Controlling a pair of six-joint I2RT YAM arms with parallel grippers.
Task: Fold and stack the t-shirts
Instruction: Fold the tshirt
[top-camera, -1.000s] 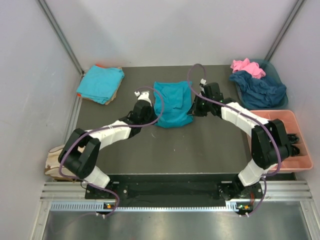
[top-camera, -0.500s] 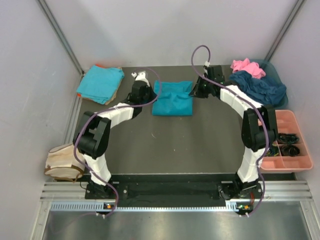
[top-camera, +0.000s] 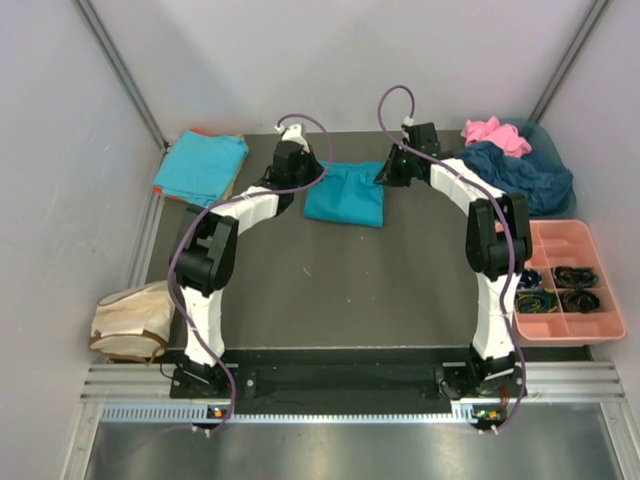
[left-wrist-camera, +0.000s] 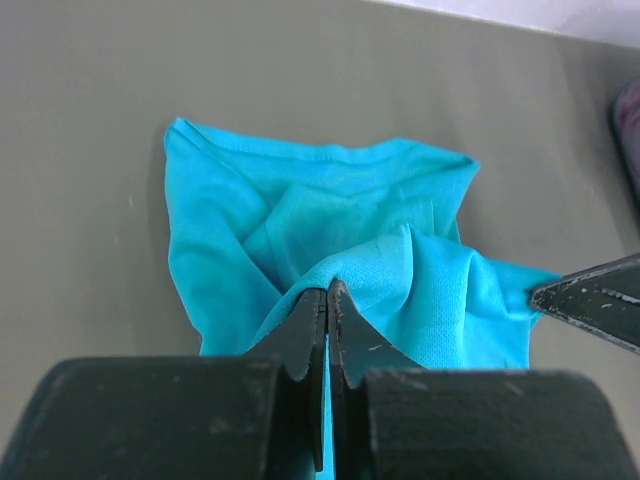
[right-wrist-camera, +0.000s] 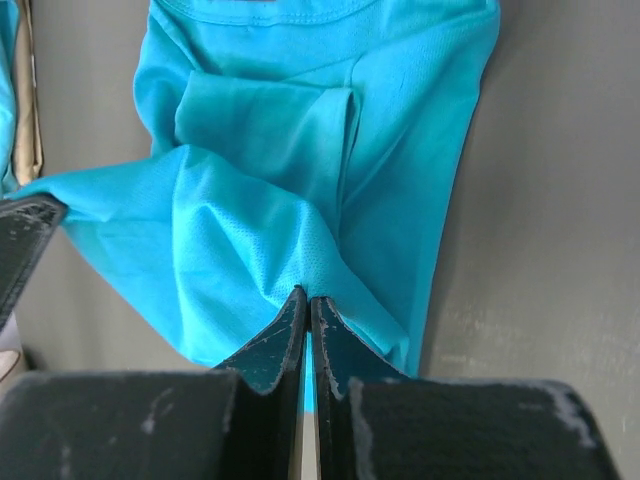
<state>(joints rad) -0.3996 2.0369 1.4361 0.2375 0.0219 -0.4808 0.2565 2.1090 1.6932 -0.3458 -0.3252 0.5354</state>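
A turquoise t-shirt (top-camera: 345, 193) lies half-folded at the far middle of the dark table. My left gripper (top-camera: 303, 172) is shut on its left far edge; the left wrist view shows the cloth (left-wrist-camera: 330, 250) pinched and tented between the jaws (left-wrist-camera: 327, 292). My right gripper (top-camera: 384, 176) is shut on the right far edge, cloth (right-wrist-camera: 300, 170) bunched at its tips (right-wrist-camera: 305, 298). A folded turquoise t-shirt (top-camera: 201, 166) rests at the far left. A pink t-shirt (top-camera: 494, 132) and a navy t-shirt (top-camera: 520, 175) lie heaped at the far right.
A teal bin (top-camera: 547, 141) holds the heaped shirts. A pink compartment tray (top-camera: 588, 235) with small dark items sits at the right edge. A beige cloth bag (top-camera: 130, 322) lies at the near left. White walls enclose the table.
Both grippers carried the turquoise shirt's near edge away from the bases toward the far side, folding it over; the shirt now lies shorter and farther back. Both arms are stretched out.
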